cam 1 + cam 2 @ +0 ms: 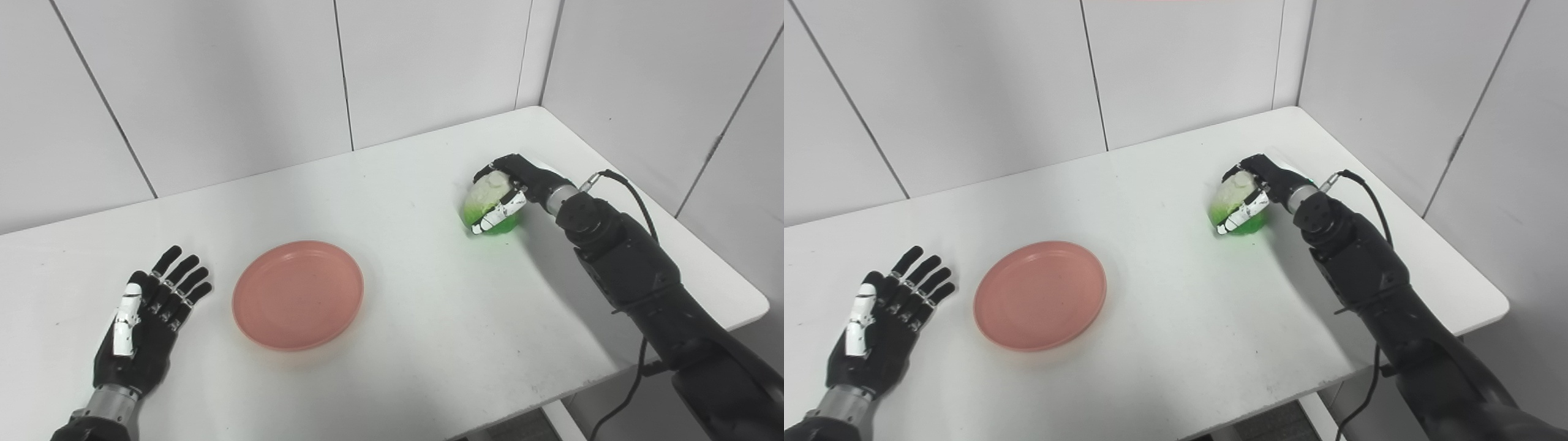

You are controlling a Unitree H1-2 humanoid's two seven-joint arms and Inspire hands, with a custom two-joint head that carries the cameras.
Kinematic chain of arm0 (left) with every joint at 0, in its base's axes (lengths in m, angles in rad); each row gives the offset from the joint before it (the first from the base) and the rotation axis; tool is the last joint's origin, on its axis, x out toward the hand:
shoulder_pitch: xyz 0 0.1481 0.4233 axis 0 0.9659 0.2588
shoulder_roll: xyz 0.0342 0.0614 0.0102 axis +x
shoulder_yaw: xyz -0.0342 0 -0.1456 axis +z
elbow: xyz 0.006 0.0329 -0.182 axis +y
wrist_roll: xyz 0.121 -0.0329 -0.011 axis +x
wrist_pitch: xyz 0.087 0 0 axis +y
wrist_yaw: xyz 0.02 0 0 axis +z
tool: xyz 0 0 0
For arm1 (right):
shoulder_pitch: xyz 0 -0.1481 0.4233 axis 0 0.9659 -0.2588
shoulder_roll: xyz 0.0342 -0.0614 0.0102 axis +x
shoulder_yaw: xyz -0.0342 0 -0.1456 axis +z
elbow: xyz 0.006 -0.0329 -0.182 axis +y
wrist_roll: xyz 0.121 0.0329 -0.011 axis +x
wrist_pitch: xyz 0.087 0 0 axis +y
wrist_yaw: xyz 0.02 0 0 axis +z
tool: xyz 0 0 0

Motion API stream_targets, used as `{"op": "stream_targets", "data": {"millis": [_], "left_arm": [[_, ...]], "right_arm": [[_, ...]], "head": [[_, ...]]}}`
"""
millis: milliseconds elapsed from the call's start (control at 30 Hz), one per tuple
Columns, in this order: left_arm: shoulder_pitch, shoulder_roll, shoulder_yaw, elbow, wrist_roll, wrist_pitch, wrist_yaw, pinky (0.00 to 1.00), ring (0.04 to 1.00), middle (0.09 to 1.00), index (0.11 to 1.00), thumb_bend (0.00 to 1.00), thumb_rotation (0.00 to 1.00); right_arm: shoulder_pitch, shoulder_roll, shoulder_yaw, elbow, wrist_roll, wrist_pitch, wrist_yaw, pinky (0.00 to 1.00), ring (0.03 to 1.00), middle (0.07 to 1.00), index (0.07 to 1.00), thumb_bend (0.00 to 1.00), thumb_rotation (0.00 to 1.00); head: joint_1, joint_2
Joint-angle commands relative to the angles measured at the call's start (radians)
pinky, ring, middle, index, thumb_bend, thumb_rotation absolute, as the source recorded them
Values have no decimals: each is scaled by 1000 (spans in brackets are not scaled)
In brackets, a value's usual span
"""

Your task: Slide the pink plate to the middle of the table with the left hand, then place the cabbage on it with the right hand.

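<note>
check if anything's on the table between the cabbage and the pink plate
Nothing visible. The right hand is shut on the cabbage, and only bare table lies between it and the empty pink plate.

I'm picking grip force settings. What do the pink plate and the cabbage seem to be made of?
Pink plate: likely matte plastic, with even colour and only a soft sheen. Cabbage: probably a plastic or rubbery replica, its green base saturated and glossy; the right hand hides part of it.
</note>
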State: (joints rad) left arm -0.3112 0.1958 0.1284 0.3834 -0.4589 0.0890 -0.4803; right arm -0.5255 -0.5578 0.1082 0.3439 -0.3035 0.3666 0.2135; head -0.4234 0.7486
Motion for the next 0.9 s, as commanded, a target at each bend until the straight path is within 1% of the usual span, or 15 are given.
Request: {"op": "stream_targets", "data": {"millis": [0, 233, 400, 500, 533, 567, 600, 633, 667, 700, 733, 800, 867], "left_arm": [[51, 1, -12, 33, 27, 44, 23, 846, 849, 859, 861, 480, 884], [53, 1, -16, 28, 23, 46, 23, 855, 855, 866, 864, 494, 872], [51, 0, -16, 39, 21, 41, 20, 849, 851, 863, 868, 487, 874], [53, -2, -16, 33, 22, 42, 24, 847, 849, 860, 864, 499, 864], [53, -3, -16, 30, 21, 44, 26, 850, 850, 860, 862, 502, 855], [54, -3, -16, 27, 22, 46, 28, 851, 851, 860, 861, 502, 852], [55, -4, -17, 23, 23, 48, 30, 854, 851, 860, 861, 499, 856], [55, -4, -18, 19, 27, 49, 33, 852, 851, 859, 861, 497, 865], [56, -4, -19, 16, 28, 50, 36, 851, 850, 859, 860, 496, 869], [56, -4, -20, 14, 28, 51, 38, 852, 853, 861, 860, 493, 878], [55, -3, -21, 17, 28, 48, 37, 853, 853, 861, 860, 493, 879], [52, -3, -22, 24, 25, 43, 33, 853, 851, 860, 865, 484, 900], [51, -5, -22, 26, 24, 42, 35, 853, 851, 859, 864, 483, 895]], "right_arm": [[0, 4, 14, 2, -2, 49, 31, 426, 443, 461, 513, 528, 0], [4, 10, 18, 4, -1, 66, 26, 418, 448, 469, 506, 528, 0], [16, 13, 12, -2, -11, 60, -5, 421, 451, 469, 508, 528, 0], [33, 11, -5, -43, -12, 53, -31, 434, 451, 465, 509, 529, 0], [38, 9, -7, -54, -14, 47, -38, 508, 490, 486, 491, 530, 0], [42, 6, -10, -64, -14, 35, -42, 533, 504, 494, 485, 530, 0], [47, 2, -16, -85, -10, 31, -42, 509, 497, 490, 485, 531, 0], [51, 3, -25, -111, -8, 37, -49, 462, 470, 476, 496, 530, 0], [56, 5, -35, -146, -11, 47, -58, 454, 466, 474, 497, 530, 0], [59, 7, -41, -170, -15, 56, -63, 484, 478, 483, 489, 531, 0], [62, 11, -50, -211, -16, 70, -65, 487, 478, 483, 488, 531, 0], [66, 18, -64, -277, -19, 87, -64, 457, 453, 470, 503, 529, 0], [66, 26, -77, -333, -30, 98, -56, 420, 422, 482, 521, 520, 0]], "head": [[1, 1], [-1, 3], [1, 3], [2, 3], [2, 3], [3, 4], [5, 4], [5, 4], [7, 4], [7, 4], [7, 4], [9, 4], [9, 4]]}}
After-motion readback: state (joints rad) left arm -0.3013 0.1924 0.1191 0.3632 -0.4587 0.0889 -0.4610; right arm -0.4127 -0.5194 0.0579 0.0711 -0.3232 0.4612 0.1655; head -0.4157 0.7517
